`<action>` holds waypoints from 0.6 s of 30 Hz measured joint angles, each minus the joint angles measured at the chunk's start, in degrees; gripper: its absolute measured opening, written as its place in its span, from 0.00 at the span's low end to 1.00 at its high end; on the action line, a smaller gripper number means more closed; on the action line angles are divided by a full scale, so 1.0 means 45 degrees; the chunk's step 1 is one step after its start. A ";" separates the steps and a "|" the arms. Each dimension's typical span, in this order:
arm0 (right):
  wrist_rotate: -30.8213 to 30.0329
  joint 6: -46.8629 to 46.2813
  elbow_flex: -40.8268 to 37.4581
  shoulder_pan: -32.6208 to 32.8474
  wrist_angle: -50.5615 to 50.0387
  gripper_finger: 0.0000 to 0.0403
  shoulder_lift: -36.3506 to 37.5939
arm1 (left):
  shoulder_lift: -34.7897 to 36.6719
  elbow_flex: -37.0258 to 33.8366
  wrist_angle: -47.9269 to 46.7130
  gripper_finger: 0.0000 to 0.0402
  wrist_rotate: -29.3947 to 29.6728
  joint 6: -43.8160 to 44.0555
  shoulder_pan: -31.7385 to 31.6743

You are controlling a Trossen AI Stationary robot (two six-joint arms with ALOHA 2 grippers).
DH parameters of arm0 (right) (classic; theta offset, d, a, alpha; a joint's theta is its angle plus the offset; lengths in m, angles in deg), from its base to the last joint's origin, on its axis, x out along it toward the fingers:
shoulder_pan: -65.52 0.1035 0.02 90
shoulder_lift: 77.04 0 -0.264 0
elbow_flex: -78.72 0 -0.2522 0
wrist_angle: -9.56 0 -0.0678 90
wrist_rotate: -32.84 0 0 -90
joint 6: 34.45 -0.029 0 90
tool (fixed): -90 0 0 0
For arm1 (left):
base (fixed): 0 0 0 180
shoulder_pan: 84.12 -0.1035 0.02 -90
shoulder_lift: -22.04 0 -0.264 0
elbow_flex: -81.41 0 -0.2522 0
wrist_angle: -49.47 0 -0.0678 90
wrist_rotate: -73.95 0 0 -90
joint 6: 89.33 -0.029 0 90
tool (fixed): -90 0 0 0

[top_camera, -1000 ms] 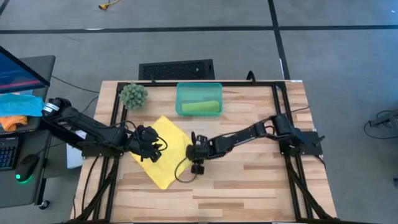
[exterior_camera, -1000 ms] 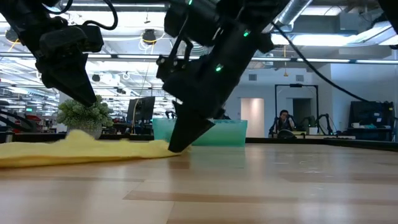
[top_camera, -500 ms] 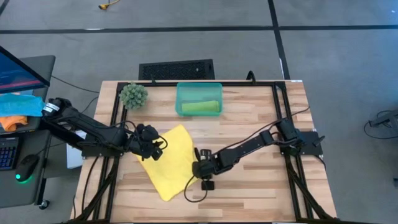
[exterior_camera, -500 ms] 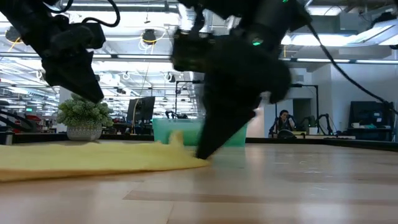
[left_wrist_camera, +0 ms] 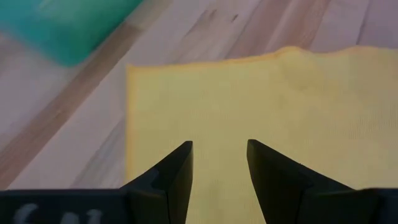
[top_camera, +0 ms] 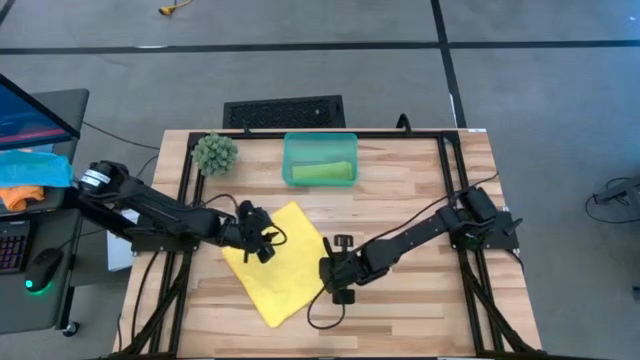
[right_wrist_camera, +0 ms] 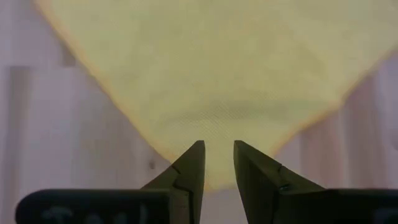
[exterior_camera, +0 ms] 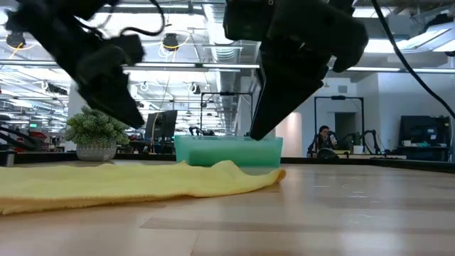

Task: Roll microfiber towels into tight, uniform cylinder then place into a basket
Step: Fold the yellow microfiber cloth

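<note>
1. Left claw (top_camera: 262, 237) open, empty, over bright yellow square microfiber towel (top_camera: 280, 262), spread flat mid-tabletop (top_camera: 420, 300).
2. Translucent teal plastic basket (top_camera: 319, 140) at the far edge holds a rolled lime-green towel (top_camera: 323, 172).
3. Right claw (top_camera: 330, 272) at the yellow towel's corner, fingers parted, gripping nothing.
4. Judged: spreading done; rolling next, needs an edge pinched.
5. No legible writing.

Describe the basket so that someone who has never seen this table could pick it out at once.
Look along the far edge of the wooden table, about midway across. The basket sits there, just right of the round spiky plant ball. It is the only translucent teal bin with low walls, and a rolled lime green towel lies inside it, unlike the yellow towel spread flat on the wood.
</note>
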State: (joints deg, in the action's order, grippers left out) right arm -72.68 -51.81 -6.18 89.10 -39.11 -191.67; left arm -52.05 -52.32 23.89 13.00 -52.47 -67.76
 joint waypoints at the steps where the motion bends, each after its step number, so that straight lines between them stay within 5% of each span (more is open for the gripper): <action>1: -0.0238 -0.0194 0.0024 0.0063 -0.0291 0.27 0.0000 | -0.0259 0.0000 0.0400 0.36 -0.0266 -0.0252 -0.0166; 12: -0.1055 -0.1482 -0.0248 0.0895 -0.2239 0.27 -0.0019 | -0.1333 -0.0015 0.2045 0.36 -0.5313 -0.3032 -0.0891; 18: -0.1319 -0.2024 -0.0238 0.1364 -0.3494 0.27 -0.0019 | -0.1717 0.0012 0.4203 0.36 -0.6302 -0.4410 -0.0878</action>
State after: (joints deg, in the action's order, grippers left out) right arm -78.62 -60.92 -7.25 95.24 -54.84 -191.76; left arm -59.78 -52.27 42.80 -15.36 -72.31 -71.71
